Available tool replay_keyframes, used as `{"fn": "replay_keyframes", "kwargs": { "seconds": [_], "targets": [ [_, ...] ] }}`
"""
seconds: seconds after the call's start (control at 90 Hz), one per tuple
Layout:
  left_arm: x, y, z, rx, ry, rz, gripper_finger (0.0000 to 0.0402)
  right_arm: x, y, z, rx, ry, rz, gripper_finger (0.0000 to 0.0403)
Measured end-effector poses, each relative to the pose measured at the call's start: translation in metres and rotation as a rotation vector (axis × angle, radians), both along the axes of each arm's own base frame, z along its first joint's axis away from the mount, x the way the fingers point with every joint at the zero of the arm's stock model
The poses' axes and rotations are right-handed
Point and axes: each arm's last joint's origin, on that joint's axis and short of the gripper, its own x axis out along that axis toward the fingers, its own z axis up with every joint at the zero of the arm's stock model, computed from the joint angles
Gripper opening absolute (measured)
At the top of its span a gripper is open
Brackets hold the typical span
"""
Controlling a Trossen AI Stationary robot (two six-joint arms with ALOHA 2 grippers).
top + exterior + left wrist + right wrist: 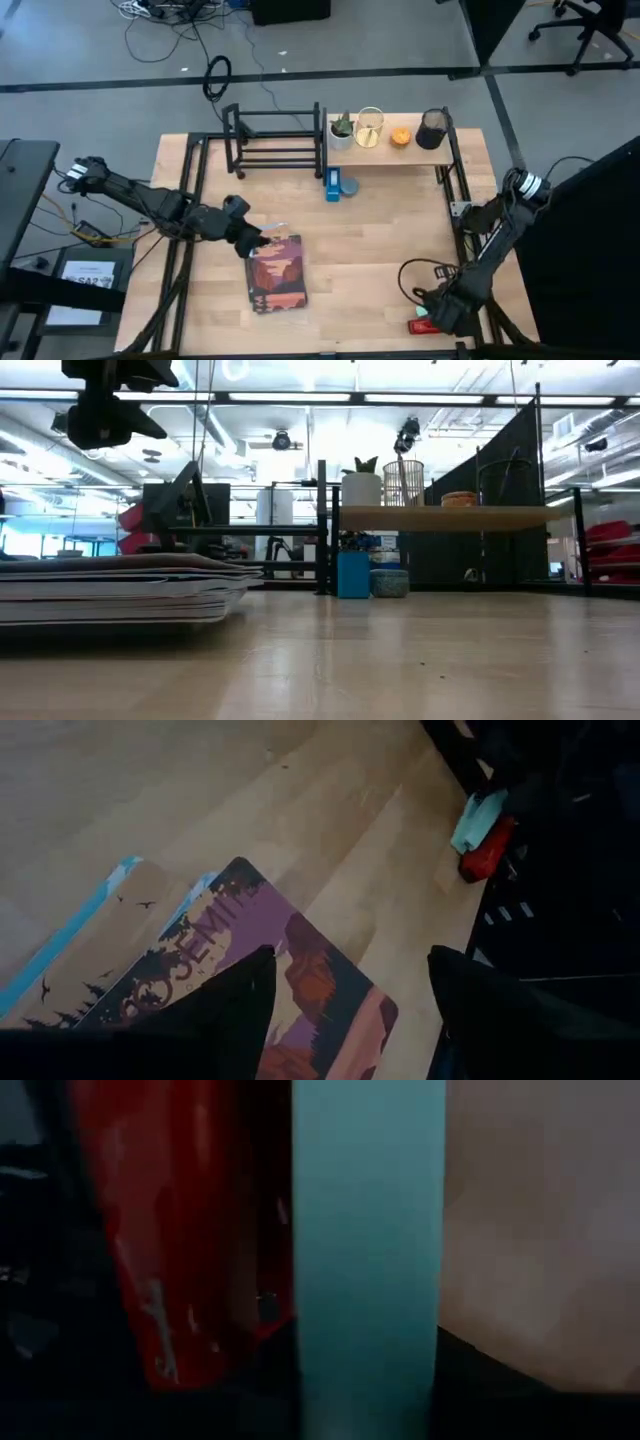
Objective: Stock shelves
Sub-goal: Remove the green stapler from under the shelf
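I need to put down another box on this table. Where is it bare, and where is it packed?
Bare: the wide tabletop between the books and the right hand. The black rack holds nothing. Crowded: the wooden shelf, lined with pots and baskets.

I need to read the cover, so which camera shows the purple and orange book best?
The left wrist view: the purple and orange book fills it, its lettering partly legible. The high view shows it whole but small; the low view shows only stacked edges; the right wrist view misses it.
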Motion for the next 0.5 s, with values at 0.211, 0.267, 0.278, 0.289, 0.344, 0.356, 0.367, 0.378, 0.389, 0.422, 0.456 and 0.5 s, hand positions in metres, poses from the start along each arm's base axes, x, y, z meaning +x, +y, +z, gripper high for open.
{"fn": "replay_keyframes", "kwargs": {
  "seconds": [0.211,0.267,0.278,0.289,0.344,0.356,0.367,0.378,0.389,0.422,0.456,0.5],
  "targets": [
    [0.0,0.0,0.0,-0.001,0.0,0.0,0.0241,-0.002,-0.003,0.0,-0.04,0.027,-0.035,0.0135],
    [0.0,0.0,0.0,-0.001,0.0,0.001,0.0241,-0.004,-0.006,0.002,-0.059,0.056,-0.042,0.0142],
    [0.0,0.0,0.0,-0.001,0.0,0.001,0.0241,-0.004,-0.007,0.002,-0.061,0.061,-0.043,0.0144],
    [0.0,0.0,0.0,-0.001,0.0,0.001,0.0241,-0.005,-0.008,0.003,-0.064,0.066,-0.043,0.0146],
    [0.0,0.0,0.0,-0.001,0.0,0.001,0.0241,-0.007,-0.012,0.009,-0.062,0.078,-0.04,0.0159],
    [0.0,0.0,0.0,-0.001,0.0,0.001,0.0241,-0.007,-0.012,0.01,-0.059,0.078,-0.039,0.0162],
    [0.0,0.0,0.0,-0.001,0.0,0.001,0.0241,-0.008,-0.013,0.011,-0.057,0.078,-0.038,0.0165],
    [0.0,0.0,0.0,-0.001,0.0,0.001,0.0241,-0.008,-0.014,0.013,-0.052,0.078,-0.038,0.0169],
    [0.0,0.0,0.0,-0.001,0.0,0.001,0.0241,-0.008,-0.015,0.014,-0.048,0.077,-0.037,0.0173],
    [0.0,0.0,0.0,-0.001,0.0,0.0,0.0241,-0.009,-0.018,0.019,-0.037,0.071,-0.038,0.0184],
    [0.0,0.0,0.0,-0.001,0.0,0.001,0.0241,-0.01,-0.021,0.025,-0.023,0.062,-0.043,0.0197],
    [0.0,0.0,0.0,-0.001,0.0,0.001,0.0241,-0.01,-0.026,0.032,-0.003,0.053,-0.057,0.0214]
  ]
}}
